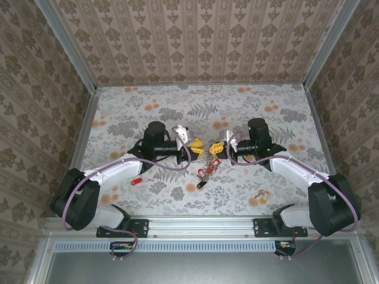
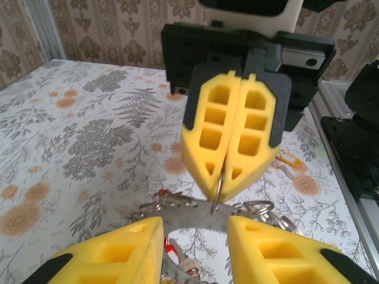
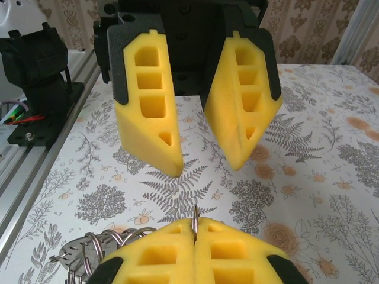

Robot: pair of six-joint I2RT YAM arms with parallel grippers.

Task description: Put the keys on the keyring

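The floral-patterned table carries the whole work area. The left arm and right arm reach inward from their bases, and their ends face each other at mid-table. The left gripper has its yellow fingers apart. The right wrist view shows bare table between them, and the left wrist view shows the same fingers flanking the keyring without visible clamping. Whether they touch it cannot be told. The right gripper, directly opposite and just beyond the left fingertips, has its fingers pressed together, pinching a thin metal loop of the keyring. The toothed grey body of the ring lies flat just below that pinch point and spans the gap between the left fingers. Wire coils of it project to one side of the right gripper in the right wrist view. A cluster of red-headed keys hangs directly beneath the two grippers, on the side towards the bases. A dark key hangs at the lower end of that cluster. A loose red key lies well to the outer side of the left gripper, beside the left forearm. A brass key lies well to the outer side of the right gripper, near the right arm.
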